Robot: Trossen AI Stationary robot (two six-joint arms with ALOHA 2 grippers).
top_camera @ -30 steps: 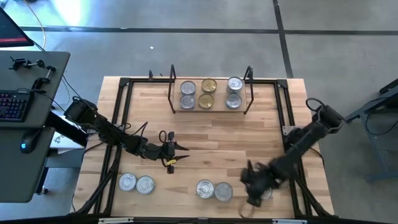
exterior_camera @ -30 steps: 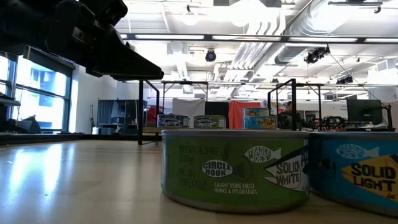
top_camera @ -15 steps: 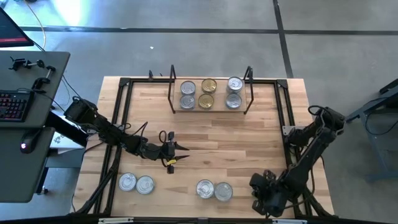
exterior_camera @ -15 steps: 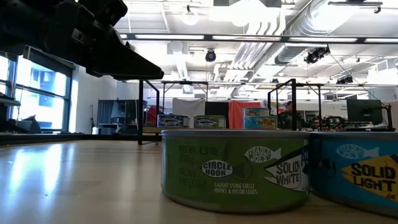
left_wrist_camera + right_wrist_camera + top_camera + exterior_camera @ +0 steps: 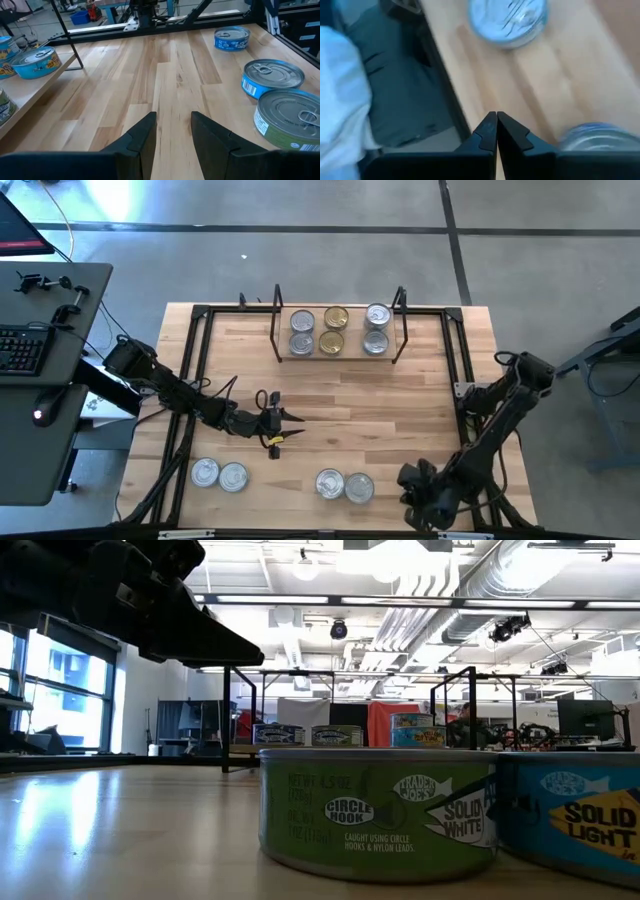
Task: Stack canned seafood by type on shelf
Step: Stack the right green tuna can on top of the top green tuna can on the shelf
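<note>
The shelf stands near the table's far edge with several tins on its board, silver lids at the ends and gold lids in the middle. Two silver-lidded tins rest on the table near its near-left edge, and two more rest near the near-middle: a green one and a blue one. My left gripper hovers open over the table's middle-left. My right gripper is shut at the near-right edge, holding nothing; a silver lid lies ahead of it.
A black frame runs around the wooden tabletop, and its near rail lies right under my right gripper. Bare wood spreads between the shelf and the loose tins. A desk with a keyboard stands left of the table.
My right gripper has moved toward the table's near edge and slightly right, its arm swinging down along the right side. The left arm and the tins have kept still.
</note>
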